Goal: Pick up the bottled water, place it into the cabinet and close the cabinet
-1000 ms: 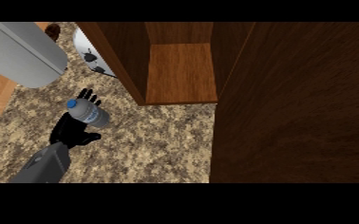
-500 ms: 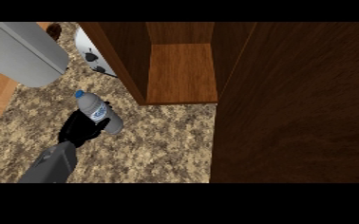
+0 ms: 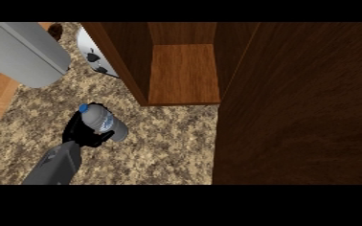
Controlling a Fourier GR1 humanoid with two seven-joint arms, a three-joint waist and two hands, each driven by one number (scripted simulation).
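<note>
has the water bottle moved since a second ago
Yes. The water bottle, held in the left hand, has shifted slightly right, toward the open cabinet's front corner, and down in the view.

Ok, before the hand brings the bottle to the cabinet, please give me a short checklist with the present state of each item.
1. Bottled water held: the left hand curls round it. Ok.
2. Cabinet open: the shelf inside shows and the door stands swung out at the right. Ok.
3. Shelf free for the bottle: nothing shows on it. Ok.
4. Way from bottle to shelf over the counter: nothing in between. Ok.
5. Bottle cap closed: blue cap is on. Ok.
6. Right hand ready for the door: not in view. Cannot tell.
</note>
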